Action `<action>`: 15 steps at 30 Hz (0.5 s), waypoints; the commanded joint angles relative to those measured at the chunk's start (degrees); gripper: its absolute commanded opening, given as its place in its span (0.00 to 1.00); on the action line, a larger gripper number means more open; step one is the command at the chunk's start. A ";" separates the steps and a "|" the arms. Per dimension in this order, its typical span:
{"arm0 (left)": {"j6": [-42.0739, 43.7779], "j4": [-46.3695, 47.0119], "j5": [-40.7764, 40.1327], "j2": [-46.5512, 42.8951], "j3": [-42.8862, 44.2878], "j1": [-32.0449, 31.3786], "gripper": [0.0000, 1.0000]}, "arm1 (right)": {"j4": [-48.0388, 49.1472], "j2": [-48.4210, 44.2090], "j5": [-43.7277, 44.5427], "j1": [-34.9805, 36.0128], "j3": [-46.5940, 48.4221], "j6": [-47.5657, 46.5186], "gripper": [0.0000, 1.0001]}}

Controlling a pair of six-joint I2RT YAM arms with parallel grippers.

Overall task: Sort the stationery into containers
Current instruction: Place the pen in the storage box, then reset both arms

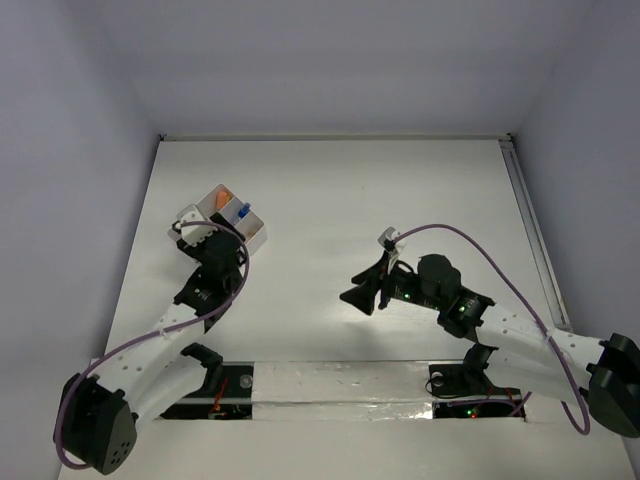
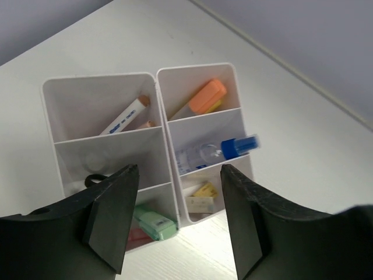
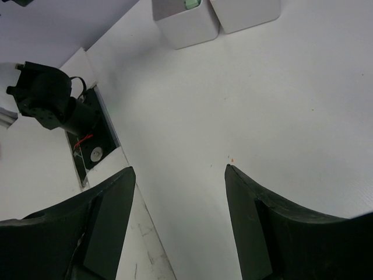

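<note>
The left gripper (image 2: 179, 175) has matte black, wedge-shaped fingers (image 2: 111, 216), and they stand apart with nothing between them. In the left wrist view they frame the white tray (image 2: 87, 105), which is thin, glossy plastic with rounded corners. It is made of two strips side by side, each with three rectangular cells. In the top view the tray sits left of centre on the smooth white table (image 1: 400, 200), just beyond that gripper.

In the left strip:
- The upper cell holds a white marker (image 2: 125, 119) with blue print and a brownish end, lying on a slant.
- The middle cell shows a dark loop (image 2: 92, 178). Too little of it shows to say what it is.
- The lower cell, partly behind a finger, holds a pale green block (image 2: 156, 223) on something pinkish (image 2: 137, 234).

In the right strip:
- The upper cell holds an orange piece (image 2: 205, 95), chunky and rounded, with a sliver of yellow beside it.
- The middle cell holds a clear bottle with a blue cap (image 2: 224, 149), motion-blurred, its cap poking over the right wall.
- The lower cell holds small yellow and beige blocks (image 2: 201, 195).

At right of centre in the top view, the right gripper (image 3: 179, 172) has the same black fingers. They are spread wide over bare table and empty, well apart from the tray.
</note>
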 commanded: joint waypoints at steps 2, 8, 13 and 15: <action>0.88 -0.15 6.21 -6.61 3.42 -0.85 0.56 | 2.00 -1.09 2.26 -0.06 -0.69 -0.42 0.68; 1.94 -2.16 21.77 -13.47 6.93 -0.86 0.64 | -2.91 -3.81 6.83 -0.06 0.44 -0.60 0.64; 4.48 -5.25 33.71 -17.43 11.23 -0.86 0.99 | -7.23 -9.08 21.22 -0.06 -0.16 1.95 0.31; 6.41 -7.17 35.92 -16.38 13.25 -0.86 0.99 | -8.10 -10.40 27.63 -0.06 -1.05 3.35 0.04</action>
